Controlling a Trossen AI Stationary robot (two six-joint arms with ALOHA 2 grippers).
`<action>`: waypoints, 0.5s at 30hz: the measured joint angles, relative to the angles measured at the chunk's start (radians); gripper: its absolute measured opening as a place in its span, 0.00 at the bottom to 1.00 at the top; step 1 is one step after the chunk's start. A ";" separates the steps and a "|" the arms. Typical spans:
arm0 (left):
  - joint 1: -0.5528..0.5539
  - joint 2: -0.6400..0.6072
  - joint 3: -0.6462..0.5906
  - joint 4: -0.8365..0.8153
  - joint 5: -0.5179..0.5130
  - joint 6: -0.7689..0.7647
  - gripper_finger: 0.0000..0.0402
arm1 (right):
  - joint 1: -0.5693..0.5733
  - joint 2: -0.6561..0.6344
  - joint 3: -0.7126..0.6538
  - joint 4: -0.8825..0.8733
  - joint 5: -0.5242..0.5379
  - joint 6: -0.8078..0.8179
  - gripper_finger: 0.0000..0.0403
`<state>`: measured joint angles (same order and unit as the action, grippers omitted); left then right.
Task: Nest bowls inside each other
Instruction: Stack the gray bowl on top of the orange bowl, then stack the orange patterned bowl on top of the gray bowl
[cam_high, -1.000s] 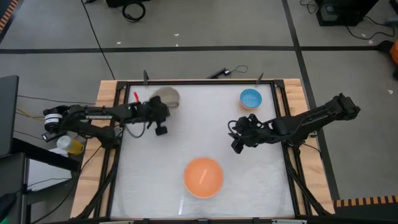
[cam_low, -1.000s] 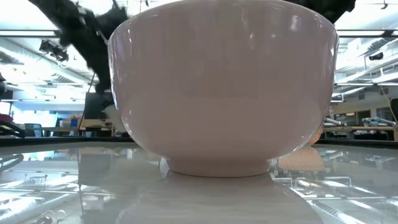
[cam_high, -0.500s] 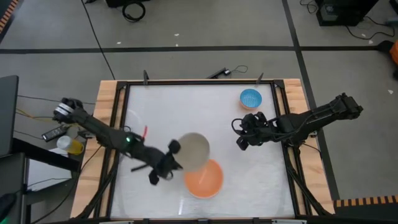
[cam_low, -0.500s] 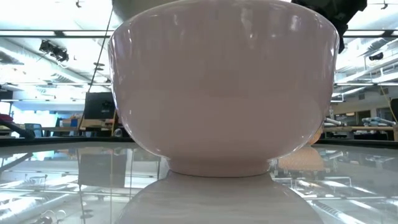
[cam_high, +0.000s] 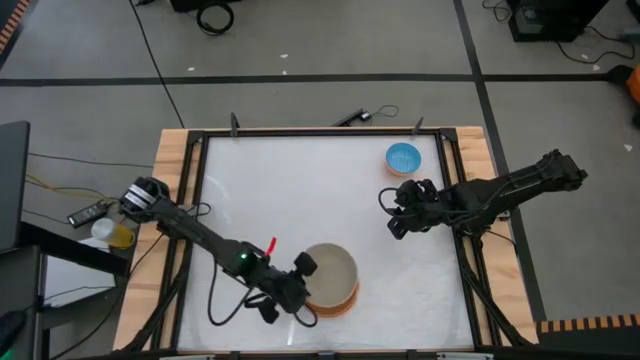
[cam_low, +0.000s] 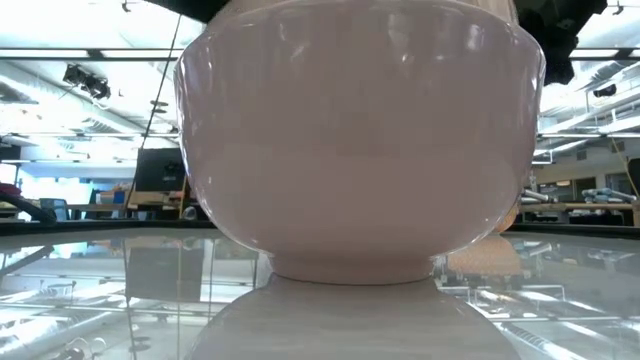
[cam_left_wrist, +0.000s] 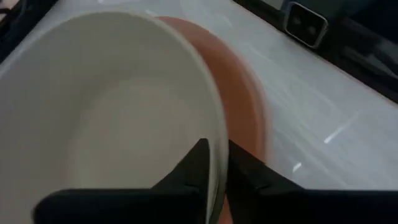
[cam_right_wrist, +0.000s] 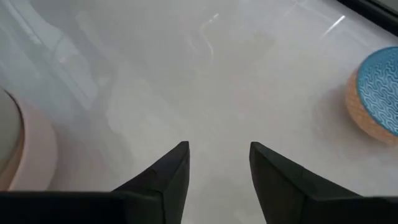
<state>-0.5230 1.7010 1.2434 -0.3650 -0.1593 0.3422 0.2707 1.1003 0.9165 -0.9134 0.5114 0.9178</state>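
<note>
**Beige bowl brought down into the orange one**

Since half a second before, the left arm had swung further toward the near edge of the table, carrying the beige bowl (cam_high: 330, 272) from a spot overlapping the orange bowl (cam_high: 345, 298) to one set almost squarely inside it. That arm reached diagonally from its base at the table's left side, elbow low, wrist angled toward the near middle. The left gripper (cam_high: 300, 290) sat at the beige bowl's rim, and in the left wrist view its two fingers (cam_left_wrist: 198, 163) pinched the rim wall (cam_left_wrist: 214, 134) between them, nearly closed, one inside and one outside. The orange bowl showed only as a crescent beyond the beige one.

The right arm stretched in from the right side, barely shifted over the second, its gripper (cam_high: 398, 222) hovering over bare table right of centre. Its fingers (cam_right_wrist: 171, 171) stood apart with nothing between them. The blue bowl (cam_high: 403, 157) lay near the far right corner, not far from the right gripper but well apart from the left.

The white, glossy table (cam_high: 300, 190) had a black frame and wooden side boards. The orange bowl's dusty-pink outside filled the low view, with office ceiling lights and desks behind it.
</note>
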 joint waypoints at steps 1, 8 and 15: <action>0.001 0.005 0.008 -0.001 -0.001 -0.014 0.15 | 0.000 -0.009 0.000 -0.003 0.000 0.000 0.45; -0.027 0.008 0.035 0.002 -0.002 -0.057 0.38 | -0.001 -0.042 0.000 -0.024 0.005 -0.001 0.53; -0.038 0.006 0.035 -0.009 -0.016 -0.134 0.56 | -0.113 -0.039 -0.070 -0.057 0.028 -0.002 0.57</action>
<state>-0.5606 1.7075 1.2785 -0.3744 -0.1751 0.2081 0.1580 1.0611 0.8461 -0.9703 0.5395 0.9162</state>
